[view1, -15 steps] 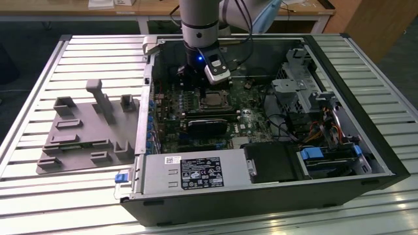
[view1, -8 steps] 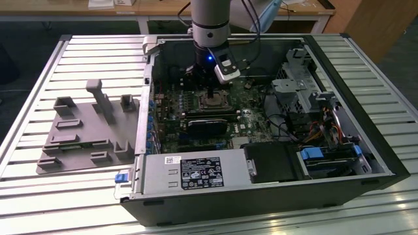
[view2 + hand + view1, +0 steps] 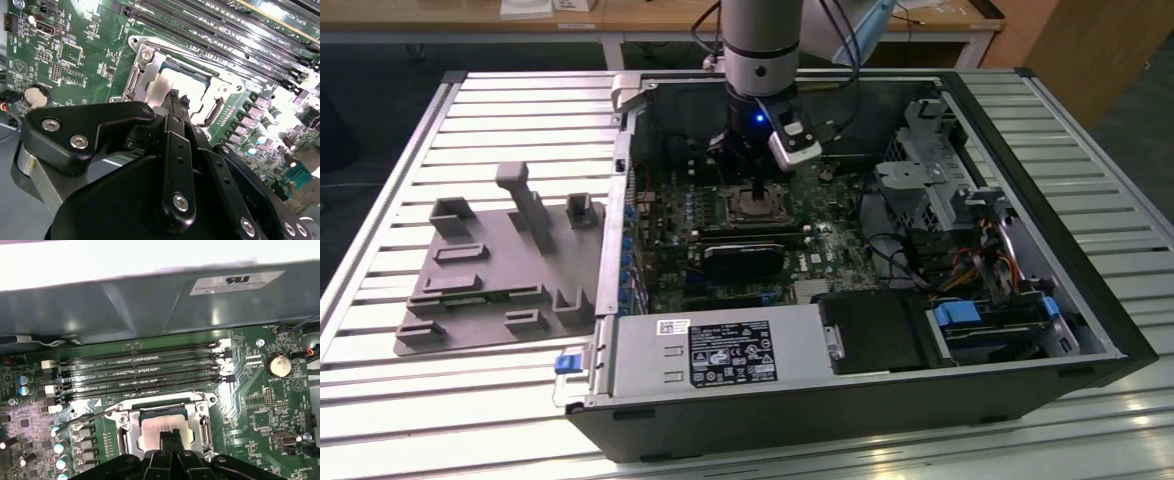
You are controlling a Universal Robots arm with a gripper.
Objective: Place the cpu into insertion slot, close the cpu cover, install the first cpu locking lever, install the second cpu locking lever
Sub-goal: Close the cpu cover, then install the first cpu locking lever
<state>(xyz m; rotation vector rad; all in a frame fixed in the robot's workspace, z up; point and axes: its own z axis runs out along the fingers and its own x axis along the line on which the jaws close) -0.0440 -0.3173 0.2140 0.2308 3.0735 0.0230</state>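
The black pincer (image 3: 170, 434), tips pressed together, rested on the pale square metal cpu (image 3: 150, 432), probably to seat it. In the exterior view, the large black card (image 3: 747, 258) lay at six o'clock from it.

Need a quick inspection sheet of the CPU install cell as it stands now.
Surface: slatted metal table with an open PC case on it.
Job's things: cpu sits in its socket; cpu cover lies down around it; one wire lever looks unlatched.
Clutter: grey fixture tray beside the case.
Grippers: gripper shut, tips over the cpu.
Cables: wire bundle inside the case.
Surroundings: wooden desks behind.
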